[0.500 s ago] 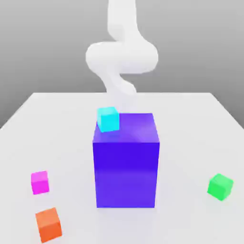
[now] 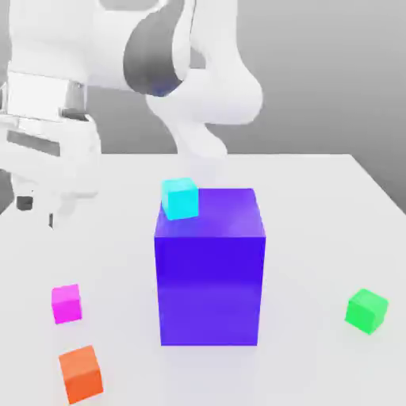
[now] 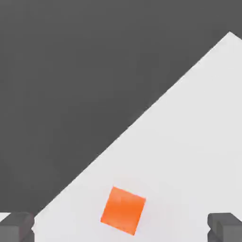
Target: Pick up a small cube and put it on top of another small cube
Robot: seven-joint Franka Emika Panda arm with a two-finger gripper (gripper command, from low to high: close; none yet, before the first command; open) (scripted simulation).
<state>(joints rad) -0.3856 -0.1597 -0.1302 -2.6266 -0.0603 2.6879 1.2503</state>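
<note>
My claw point(image 2: 38, 212) is open and empty; orange cube sits below it, slightly toward the exterior view's right, pink cube farther from camera.

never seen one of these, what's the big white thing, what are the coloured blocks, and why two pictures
The white thing is a simulated robot arm with a two-finger claw. One picture looks at the white table from outside; the other comes from a camera on the hand. On the table: a magenta cube, a green cube, an orange cube and a big blue-purple block with a cyan cube at its top edge. The claw is open and holds nothing; the orange cube lies below it.
</note>
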